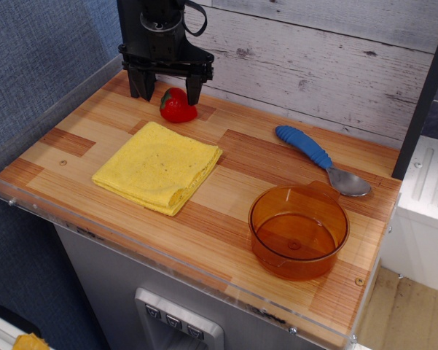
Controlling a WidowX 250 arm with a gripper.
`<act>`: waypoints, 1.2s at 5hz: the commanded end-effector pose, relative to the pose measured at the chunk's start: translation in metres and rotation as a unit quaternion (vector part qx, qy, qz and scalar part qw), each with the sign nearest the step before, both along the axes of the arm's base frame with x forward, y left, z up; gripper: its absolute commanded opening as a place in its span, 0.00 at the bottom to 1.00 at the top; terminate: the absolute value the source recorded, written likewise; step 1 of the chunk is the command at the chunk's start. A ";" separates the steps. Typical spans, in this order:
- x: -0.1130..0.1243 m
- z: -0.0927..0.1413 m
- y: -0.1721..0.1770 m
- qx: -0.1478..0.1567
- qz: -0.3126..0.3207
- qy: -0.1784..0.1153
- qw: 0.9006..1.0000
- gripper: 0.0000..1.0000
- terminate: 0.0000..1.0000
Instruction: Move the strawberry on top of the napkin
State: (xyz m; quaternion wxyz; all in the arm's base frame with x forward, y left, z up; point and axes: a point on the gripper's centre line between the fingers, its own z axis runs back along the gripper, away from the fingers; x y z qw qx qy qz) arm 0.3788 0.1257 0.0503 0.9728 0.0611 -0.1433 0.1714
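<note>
The strawberry is small, glossy red with a green cap, and rests on the wooden board at the back left. The napkin is a folded yellow cloth lying just in front of it. My black gripper is open, low over the board, its two fingers spread either side of the strawberry's back, not closed on it. The strawberry sits apart from the napkin's far corner by a small gap.
A blue-handled spoon lies at the back right. An orange translucent bowl stands at the front right. A grey plank wall runs behind the board, and a clear rim edges the board's front and left.
</note>
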 end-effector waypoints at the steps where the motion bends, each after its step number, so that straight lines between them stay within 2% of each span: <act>1: 0.004 0.003 0.013 0.002 0.017 -0.001 1.000 1.00 0.00; 2: 0.005 0.002 0.015 -0.007 0.025 -0.005 1.000 1.00 0.00; 3: 0.004 0.000 0.018 -0.003 0.026 -0.004 1.000 1.00 0.00; 4: 0.005 0.001 0.019 0.000 0.028 -0.005 1.000 0.00 0.00; 6: 0.004 0.003 0.018 -0.001 0.029 -0.002 1.000 0.00 0.00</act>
